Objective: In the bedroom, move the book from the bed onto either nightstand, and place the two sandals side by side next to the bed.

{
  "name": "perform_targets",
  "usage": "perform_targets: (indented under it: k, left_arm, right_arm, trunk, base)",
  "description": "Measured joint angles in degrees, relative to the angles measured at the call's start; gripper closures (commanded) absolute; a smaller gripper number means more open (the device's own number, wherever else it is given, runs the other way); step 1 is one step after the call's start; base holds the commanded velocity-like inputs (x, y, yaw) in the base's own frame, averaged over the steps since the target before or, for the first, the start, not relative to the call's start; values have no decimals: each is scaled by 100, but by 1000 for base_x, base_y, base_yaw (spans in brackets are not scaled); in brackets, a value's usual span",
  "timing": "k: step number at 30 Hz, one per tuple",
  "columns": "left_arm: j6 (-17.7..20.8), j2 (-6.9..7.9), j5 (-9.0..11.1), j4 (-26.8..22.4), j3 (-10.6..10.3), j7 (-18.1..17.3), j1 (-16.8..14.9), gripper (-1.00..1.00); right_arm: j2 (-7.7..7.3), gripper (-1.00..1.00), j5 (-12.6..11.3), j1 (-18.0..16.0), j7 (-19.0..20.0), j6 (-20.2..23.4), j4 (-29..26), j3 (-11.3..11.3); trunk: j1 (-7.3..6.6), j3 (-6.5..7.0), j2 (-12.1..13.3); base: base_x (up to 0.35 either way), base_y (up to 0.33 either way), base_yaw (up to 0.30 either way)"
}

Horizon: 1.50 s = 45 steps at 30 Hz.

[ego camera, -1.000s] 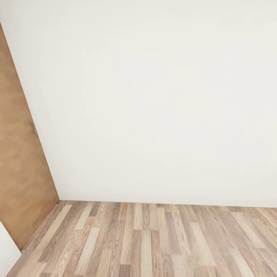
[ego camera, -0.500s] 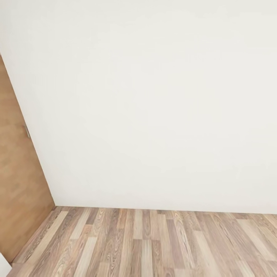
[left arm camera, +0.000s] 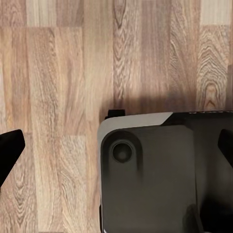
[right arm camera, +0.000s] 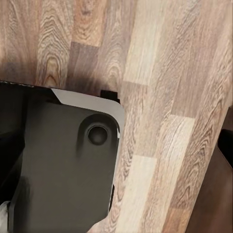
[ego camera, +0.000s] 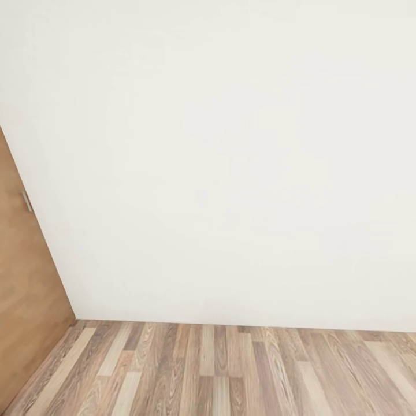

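The book, the bed, the nightstand and the sandals are out of view. The head view faces a plain white bedroom wall [ego camera: 231,162] above a light wood-plank floor [ego camera: 219,370]. My left gripper [left arm camera: 116,148] hangs over the floor, open, with one black fingertip [left arm camera: 8,150] at each side of the picture and nothing between them. In the right wrist view, my right gripper [right arm camera: 116,194] also stands open and holds nothing. One dark finger [right arm camera: 216,194] shows at the edge.
A brown wooden door [ego camera: 23,289] with a small metal handle [ego camera: 26,202] stands at the left of the head view. My grey base shows under both wrists, in the left wrist view [left arm camera: 155,179] and in the right wrist view [right arm camera: 63,165]. Floor planks [left arm camera: 58,97] lie beside it.
The whole head view has shifted, so the camera has moved. The door has slid toward the left edge and the wall-floor line sits lower. The white corner at the lower left has gone out of view.
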Motion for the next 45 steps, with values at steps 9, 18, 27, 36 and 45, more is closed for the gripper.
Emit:
perform_targets:
  k: [9,18,27,36,45]
  left_arm:
    - [1,1,0,0,0,0,0,-100]
    - [0,0,0,0,0,0,0,-100]
    - [-3,1,0,0,0,0,0,-100]
    - [-4,4,4,0,0,0,0,-100]
    - [-12,4,7,0,1,0,0,-100]
  right_arm:
    - [9,-100,8,0,0,0,-1,1]
    - [26,-100,15,0,0,0,-1,1]
    - [45,-100,24,0,0,-1,-1,7]
    - [46,-100,23,0,0,-1,-2,10]
    - [52,-100,14,0,0,-1,-7,10]
  trunk:
    - [0,0,0]
    - [0,0,0]
    - [0,0,0]
    - [0,0,0]
    - [0,0,0]
  base:
    - [281,0,0]
    - [281,0,0]
    - [281,0,0]
    - [276,0,0]
    - [245,0,-2]
